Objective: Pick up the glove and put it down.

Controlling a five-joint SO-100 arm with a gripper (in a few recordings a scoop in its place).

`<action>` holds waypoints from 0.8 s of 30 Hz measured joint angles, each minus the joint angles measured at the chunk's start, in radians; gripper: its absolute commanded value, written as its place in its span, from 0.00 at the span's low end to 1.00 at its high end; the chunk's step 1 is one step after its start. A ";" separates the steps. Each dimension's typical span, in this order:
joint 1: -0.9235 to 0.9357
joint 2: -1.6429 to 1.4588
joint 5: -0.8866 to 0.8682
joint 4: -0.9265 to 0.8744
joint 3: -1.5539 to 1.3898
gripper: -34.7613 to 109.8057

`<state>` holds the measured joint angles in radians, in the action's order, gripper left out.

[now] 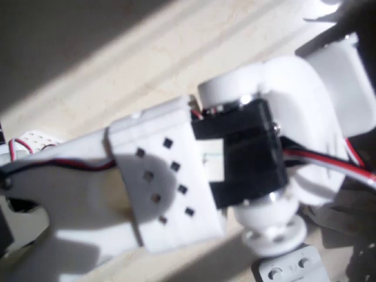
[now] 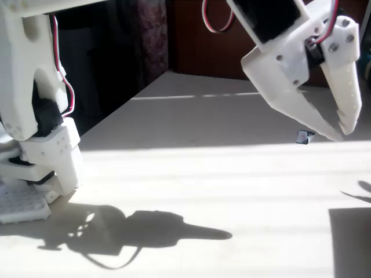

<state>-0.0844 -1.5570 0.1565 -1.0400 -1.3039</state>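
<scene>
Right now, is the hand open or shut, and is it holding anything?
Shut and empty. In the fixed view the hand hangs above the table with its two fingertips meeting at a point and nothing between them.

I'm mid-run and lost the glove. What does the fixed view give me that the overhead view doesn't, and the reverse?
Fixed view alone: the gripper hanging above the table, fingers closed and empty, its shadow on the surface, and a small dark object behind the tips. Overhead view alone: a white plastic device with round buttons. Both share the white arm; I see no glove in either.
</scene>
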 measured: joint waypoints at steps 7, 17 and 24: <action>0.015 -0.379 0.000 0.261 -0.434 0.25; 0.017 -0.808 0.000 0.337 -0.894 0.25; 0.017 -1.039 0.000 0.341 -1.140 0.25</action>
<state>-0.0675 -2.5955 0.1565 -0.6995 -2.4436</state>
